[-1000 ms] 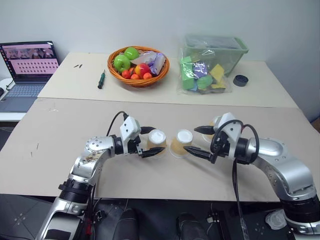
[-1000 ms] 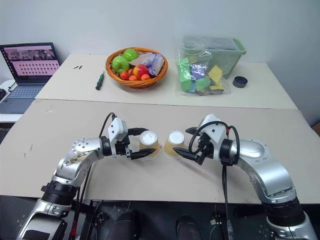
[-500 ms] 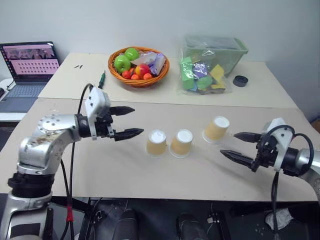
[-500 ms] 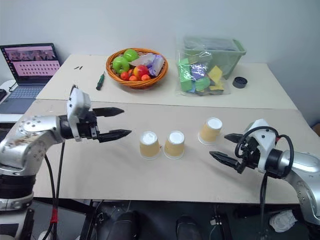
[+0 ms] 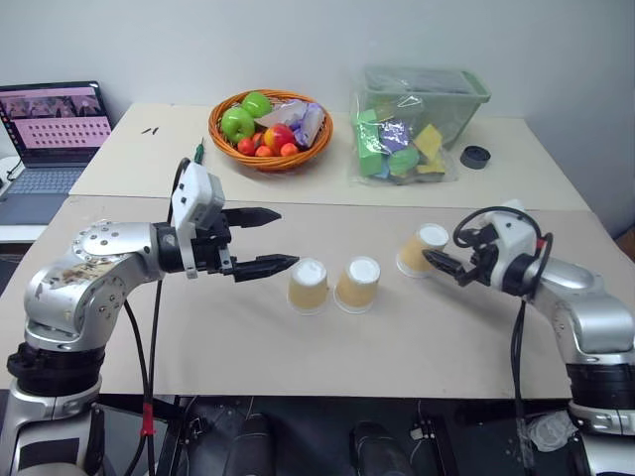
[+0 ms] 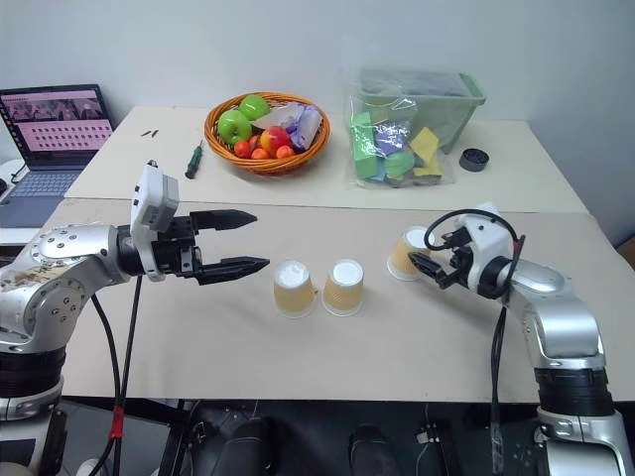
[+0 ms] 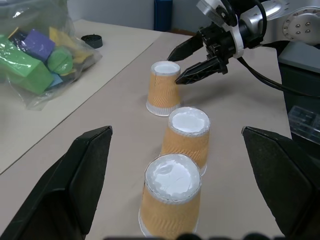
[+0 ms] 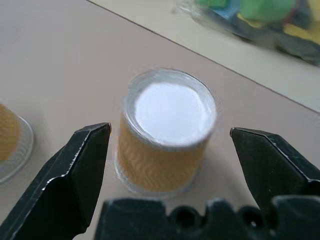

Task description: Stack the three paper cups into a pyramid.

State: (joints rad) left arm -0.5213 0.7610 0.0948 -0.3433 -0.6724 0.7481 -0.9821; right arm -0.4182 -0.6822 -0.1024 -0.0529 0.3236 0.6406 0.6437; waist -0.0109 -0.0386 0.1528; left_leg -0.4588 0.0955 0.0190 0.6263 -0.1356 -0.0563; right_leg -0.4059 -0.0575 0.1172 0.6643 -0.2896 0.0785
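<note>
Three paper cups stand upside down on the near table. Two of them (image 5: 309,285) (image 5: 358,284) are side by side in the middle. The third cup (image 5: 422,249) stands apart to their right. My right gripper (image 5: 440,262) is open and points at this third cup from the right, its fingertips just reaching either side of it. In the right wrist view the cup (image 8: 165,135) sits between the spread fingers (image 8: 80,170). My left gripper (image 5: 283,238) is open and empty. It hangs above the table, left of the pair of cups.
On the far table are a fruit basket (image 5: 271,129), a screwdriver (image 5: 198,157), a bag of coloured blocks (image 5: 402,144) against a green bin (image 5: 437,94), and a black ring (image 5: 475,157). A laptop (image 5: 55,124) sits at the far left.
Both grippers have left the two middle cups. The left one drew back to the left and rose. The right one swung out to the right, then came in to the third cup.
</note>
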